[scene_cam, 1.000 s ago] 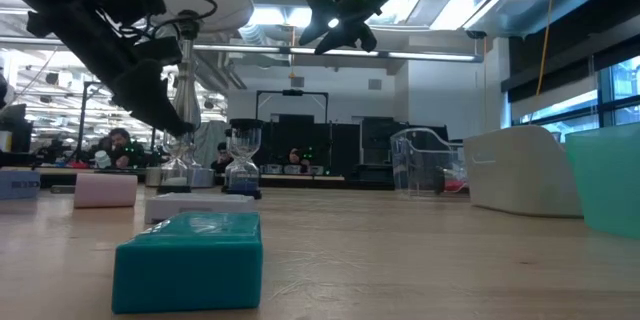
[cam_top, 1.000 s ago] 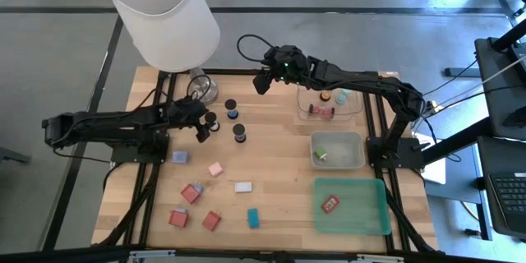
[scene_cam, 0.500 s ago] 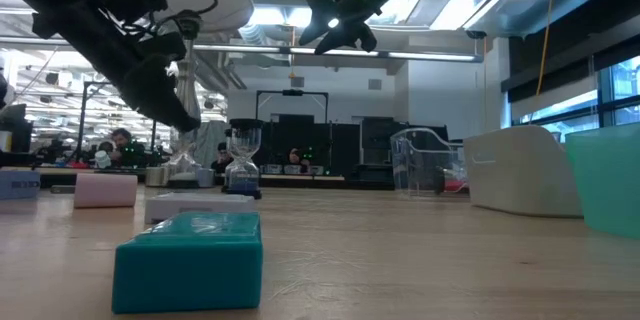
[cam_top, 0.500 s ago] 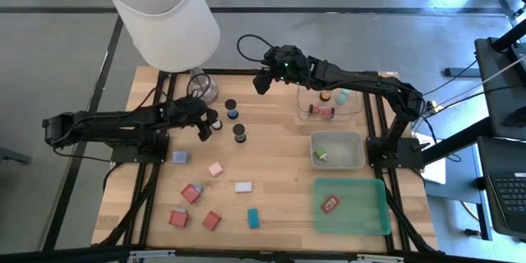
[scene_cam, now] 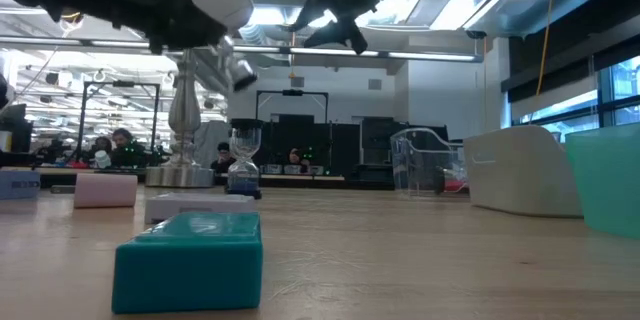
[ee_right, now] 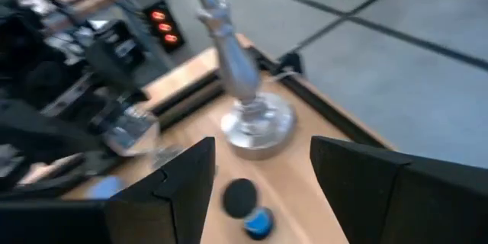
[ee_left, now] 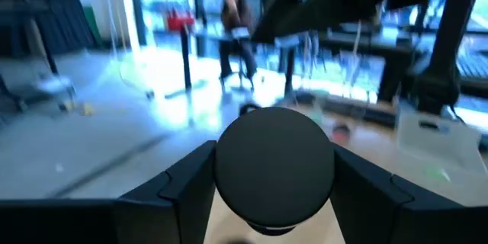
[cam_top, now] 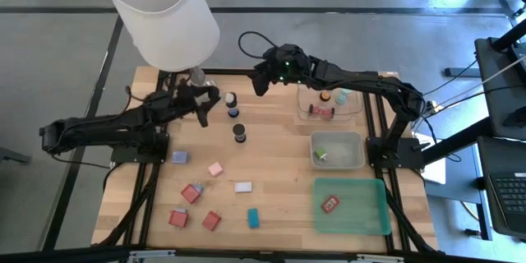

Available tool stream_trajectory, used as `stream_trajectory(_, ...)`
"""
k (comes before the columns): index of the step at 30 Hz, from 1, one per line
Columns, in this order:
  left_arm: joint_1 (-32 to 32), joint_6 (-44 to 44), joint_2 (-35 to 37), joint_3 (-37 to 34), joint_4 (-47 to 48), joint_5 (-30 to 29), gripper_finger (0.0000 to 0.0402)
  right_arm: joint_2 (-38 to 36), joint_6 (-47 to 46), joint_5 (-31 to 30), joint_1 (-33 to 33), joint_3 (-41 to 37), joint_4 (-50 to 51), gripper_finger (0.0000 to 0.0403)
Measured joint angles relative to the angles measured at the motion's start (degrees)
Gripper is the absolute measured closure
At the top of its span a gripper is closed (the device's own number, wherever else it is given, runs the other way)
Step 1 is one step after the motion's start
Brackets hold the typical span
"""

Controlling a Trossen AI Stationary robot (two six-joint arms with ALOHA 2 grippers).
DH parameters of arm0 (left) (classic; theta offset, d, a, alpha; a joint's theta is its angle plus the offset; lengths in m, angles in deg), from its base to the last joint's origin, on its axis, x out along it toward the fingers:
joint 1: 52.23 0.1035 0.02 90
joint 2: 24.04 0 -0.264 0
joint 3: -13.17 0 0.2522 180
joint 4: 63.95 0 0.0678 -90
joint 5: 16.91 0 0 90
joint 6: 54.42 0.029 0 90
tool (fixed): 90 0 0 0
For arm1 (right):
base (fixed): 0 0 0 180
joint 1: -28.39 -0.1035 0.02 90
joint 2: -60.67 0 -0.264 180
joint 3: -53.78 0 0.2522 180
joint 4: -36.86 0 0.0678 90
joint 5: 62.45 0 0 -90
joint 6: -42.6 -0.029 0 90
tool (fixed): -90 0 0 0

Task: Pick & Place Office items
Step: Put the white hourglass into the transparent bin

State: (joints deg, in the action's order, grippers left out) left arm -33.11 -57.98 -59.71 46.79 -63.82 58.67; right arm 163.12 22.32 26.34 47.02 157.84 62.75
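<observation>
From above, a pale wooden table (cam_top: 271,164) stands on grey floor, with a big white-shaded lamp (cam_top: 164,18) at its far left corner. The left gripper (cam_top: 203,103) is lifted near the lamp base; the right gripper (cam_top: 261,78) hangs over the far edge, and whether its fingers hold anything cannot be told here. Two black cylinders (cam_top: 235,121) stand between them, small coloured blocks (cam_top: 215,168) lie scattered on the near left, and a clear tray (cam_top: 330,103), a grey tray (cam_top: 337,150) and a green tray (cam_top: 352,205) line the right side. At table height, a teal block (scene_cam: 188,260) fills the foreground, a pink block (scene_cam: 105,190) sits behind it, and an office with seated people lies beyond. The left wrist view shows the dark fingers (ee_left: 183,191) clenched on a black-topped cylinder (ee_left: 274,169), held clear of the table. The right wrist view shows the lamp base (ee_right: 255,126) and a blue-capped cylinder (ee_right: 258,221) below released, empty fingers (ee_right: 179,179).
</observation>
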Motion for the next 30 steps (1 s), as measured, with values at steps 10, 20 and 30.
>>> stream_trajectory(10, 0.00, 9.95, 2.45, 0.00, -14.72, -0.53, 0.0192, -0.04, -17.30, 21.63, 4.36, 0.02, -10.53, 0.0162)
stream_trajectory(20, 0.00, 17.44, 1.60, 0.11, -28.17, 1.89, 0.0190, -0.04, -39.66, 33.70, 7.38, 0.02, -23.35, 0.0086)
stream_trajectory(30, 0.00, 15.43, -1.73, 1.53, -27.95, 5.36, 0.0190, -0.04, -40.56, 35.32, 6.00, 0.02, -23.14, 0.0080)
